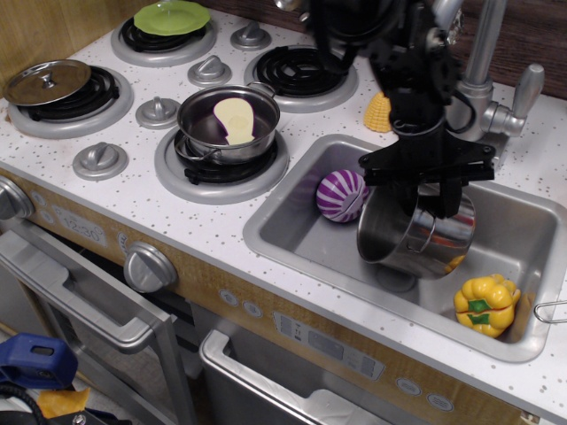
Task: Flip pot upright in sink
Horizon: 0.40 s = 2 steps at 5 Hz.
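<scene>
the sink [292,232] occupies the right half of the worktop, its basin running toward the right edge. the pot [409,235] is inside the sink's outline, raised off the basin floor and tilted, its open mouth turned up and toward the left, its closed base facing the right. one small loop handle shows on its side wall. the gripper [431,197] comes down from the back edge and its dark fingers are clamped over the pot's upper rim, one finger outside the wall and one reaching into the mouth.

a purple striped ball [341,195] lies in the sink's back left corner, just beside the pot but apart from it. a yellow pepper [485,305] sits in the front right corner of the basin, near the pot's lower edge. the faucet [485,75] stands at the back edge behind the sink, with a yellow corn piece [379,112] to its left.

on the left half of the worktop, a steel pan [228,122] holding a pale object rests on a burner. a lidded burner sits near the left edge and a green plate [171,17] near the back left corner.
</scene>
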{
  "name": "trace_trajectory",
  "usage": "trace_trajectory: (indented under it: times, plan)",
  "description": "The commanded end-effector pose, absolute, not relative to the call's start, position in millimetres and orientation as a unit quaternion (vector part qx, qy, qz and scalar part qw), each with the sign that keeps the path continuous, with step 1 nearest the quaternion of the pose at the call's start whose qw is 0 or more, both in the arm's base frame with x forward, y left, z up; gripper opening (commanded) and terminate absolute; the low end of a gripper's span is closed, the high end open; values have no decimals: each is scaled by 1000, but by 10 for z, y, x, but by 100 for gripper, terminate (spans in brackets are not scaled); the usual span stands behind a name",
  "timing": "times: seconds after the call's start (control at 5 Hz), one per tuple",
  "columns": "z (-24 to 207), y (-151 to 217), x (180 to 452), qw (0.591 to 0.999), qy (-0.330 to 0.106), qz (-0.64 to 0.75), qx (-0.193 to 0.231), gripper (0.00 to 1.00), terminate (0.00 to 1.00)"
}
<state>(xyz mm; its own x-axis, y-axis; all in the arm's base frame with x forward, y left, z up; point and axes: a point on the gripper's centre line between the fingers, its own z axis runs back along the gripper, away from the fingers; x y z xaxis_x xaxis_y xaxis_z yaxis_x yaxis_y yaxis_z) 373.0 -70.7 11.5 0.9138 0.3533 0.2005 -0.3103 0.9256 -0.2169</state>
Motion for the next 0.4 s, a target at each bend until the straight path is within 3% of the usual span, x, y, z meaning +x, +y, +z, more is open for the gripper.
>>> trace_trajectory:
  times: [0.0,0.2]
  plan:
    - [117,-566,3686,983,-76,163,-48,0,0]
    - [132,-523,3652,987,-40,151,-25,0,0]
